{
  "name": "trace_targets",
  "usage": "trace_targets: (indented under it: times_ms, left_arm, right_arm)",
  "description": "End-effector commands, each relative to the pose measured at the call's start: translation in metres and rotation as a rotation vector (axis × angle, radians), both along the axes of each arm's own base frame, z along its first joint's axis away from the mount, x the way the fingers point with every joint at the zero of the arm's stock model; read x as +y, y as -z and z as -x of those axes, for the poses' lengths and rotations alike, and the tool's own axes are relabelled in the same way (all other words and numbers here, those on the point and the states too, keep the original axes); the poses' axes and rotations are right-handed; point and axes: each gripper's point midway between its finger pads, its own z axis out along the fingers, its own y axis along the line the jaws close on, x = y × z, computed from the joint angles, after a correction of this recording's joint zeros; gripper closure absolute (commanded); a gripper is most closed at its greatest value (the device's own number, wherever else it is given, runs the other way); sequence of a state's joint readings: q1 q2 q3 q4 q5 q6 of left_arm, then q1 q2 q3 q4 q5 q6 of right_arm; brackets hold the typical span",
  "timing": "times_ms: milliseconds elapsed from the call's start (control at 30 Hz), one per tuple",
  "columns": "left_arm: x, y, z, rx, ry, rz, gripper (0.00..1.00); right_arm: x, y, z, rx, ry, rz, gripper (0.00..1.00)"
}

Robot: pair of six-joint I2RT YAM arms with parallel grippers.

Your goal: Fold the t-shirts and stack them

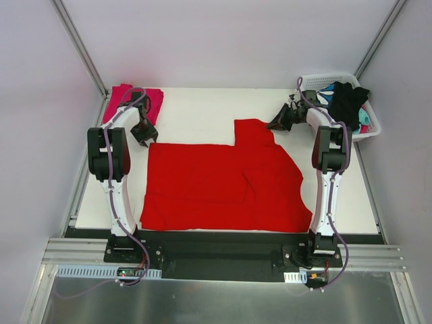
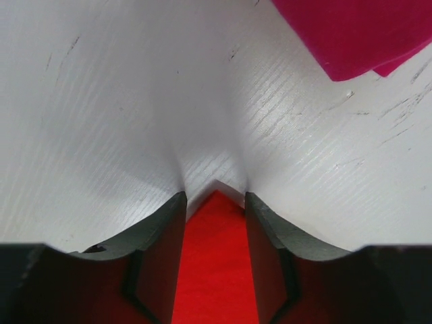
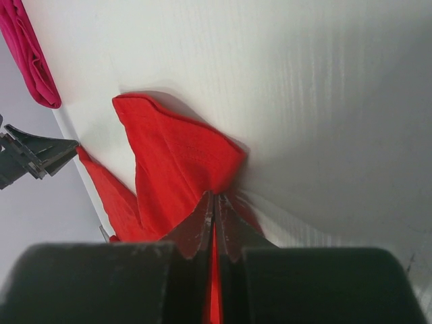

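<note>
The large red t-shirt (image 1: 223, 185) lies spread flat on the white table (image 1: 202, 111), with one flap reaching toward the back. My left gripper (image 1: 144, 135) is at the shirt's back left corner. In the left wrist view its jaws (image 2: 216, 196) stand apart, with the red corner (image 2: 214, 270) lying on the table between them. My right gripper (image 1: 278, 125) is at the flap's back right edge. In the right wrist view it (image 3: 216, 196) is shut on a pinch of the red cloth (image 3: 175, 155). The magenta t-shirt (image 1: 138, 101) lies folded at the back left.
A white basket (image 1: 317, 79) at the back right corner holds a black garment (image 1: 347, 101) and a teal-and-white one (image 1: 364, 121). Grey walls with metal rails enclose the table. The magenta t-shirt (image 2: 358, 34) lies just beyond the left gripper.
</note>
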State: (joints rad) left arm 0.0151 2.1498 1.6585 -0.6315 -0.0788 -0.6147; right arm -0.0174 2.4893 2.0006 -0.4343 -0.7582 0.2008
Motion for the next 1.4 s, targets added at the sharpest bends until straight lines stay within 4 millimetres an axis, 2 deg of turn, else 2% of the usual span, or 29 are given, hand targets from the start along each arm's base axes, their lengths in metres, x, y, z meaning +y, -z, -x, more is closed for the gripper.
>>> trace_targets:
  times_ms: [0,100,133,233,333,467,500,533,800,1033,1067,1233,1367]
  left_arm:
    - [-0.005,-0.014,0.006,0.014,0.009,0.025,0.64]
    - [-0.009,-0.009,0.007,0.029,0.014,0.024,0.71]
    - [-0.01,-0.009,0.005,0.024,0.014,0.024,0.78]
    - [-0.011,-0.008,0.006,0.034,0.013,0.027,0.86]
    - [-0.009,-0.01,0.005,0.03,0.009,0.023,0.87]
    - [-0.009,-0.011,0.005,0.03,0.007,0.022,1.0]
    - [-0.009,-0.013,0.002,0.022,0.008,0.02,1.0]
    - [-0.02,-0.014,0.002,0.024,0.034,0.016,1.0]
    - [-0.019,-0.024,-0.004,0.009,0.038,0.007,1.0]
    - [-0.022,-0.033,-0.011,-0.008,0.048,0.008,1.0]
    - [-0.022,-0.034,-0.011,-0.008,0.047,0.005,1.0]
    - [-0.019,-0.043,-0.014,-0.016,0.052,-0.018,1.0]
    - [-0.017,-0.047,-0.018,-0.026,0.056,-0.025,1.0]
  right_arm:
    - [0.002,-0.055,-0.005,-0.108,-0.012,-0.024,0.99]
    - [0.002,-0.054,-0.003,-0.106,-0.015,-0.026,0.99]
    - [0.002,-0.054,-0.003,-0.106,-0.016,-0.026,0.99]
    - [0.002,-0.055,-0.002,-0.11,-0.018,-0.027,0.99]
    - [0.0,-0.055,-0.002,-0.108,-0.016,-0.03,0.99]
    - [0.0,-0.054,-0.002,-0.105,-0.015,-0.028,0.99]
    - [-0.001,-0.055,-0.002,-0.108,-0.013,-0.025,0.99]
    - [-0.001,-0.055,-0.002,-0.108,-0.012,-0.026,0.99]
    - [-0.008,-0.057,-0.008,-0.118,0.002,-0.024,0.99]
    - [-0.009,-0.096,-0.03,-0.19,0.008,-0.031,0.99]
    - [-0.01,-0.109,-0.036,-0.217,0.011,-0.033,0.99]
    - [-0.021,-0.132,-0.051,-0.257,0.046,-0.055,0.99]
    - [-0.03,-0.141,-0.054,-0.271,0.061,-0.073,0.99]
